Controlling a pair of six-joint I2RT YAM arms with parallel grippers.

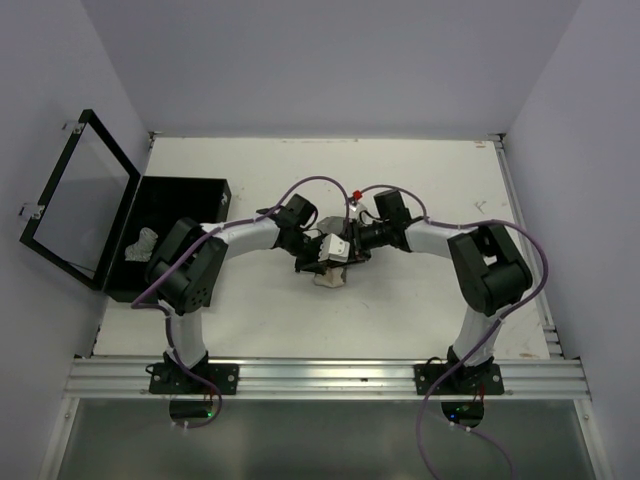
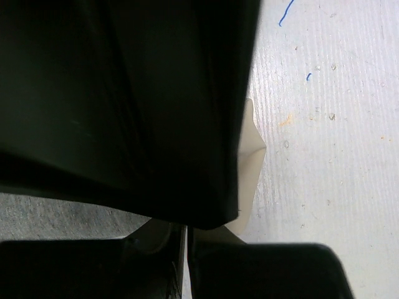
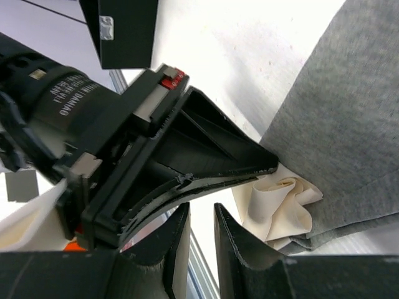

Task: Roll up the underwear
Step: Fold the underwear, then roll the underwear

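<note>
Right of the black box, mid-roll I'd say: left claw clamped on the underwear, right claw barely parted, seemingly empty; next, another turn.

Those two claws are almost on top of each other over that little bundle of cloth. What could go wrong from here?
1. The left end effector and right end effector sit nearly touching, so a small move could knock them together.
2. The left one seems to pinch only an edge of the cream underwear; it could slip free and the bundle fall open.
</note>
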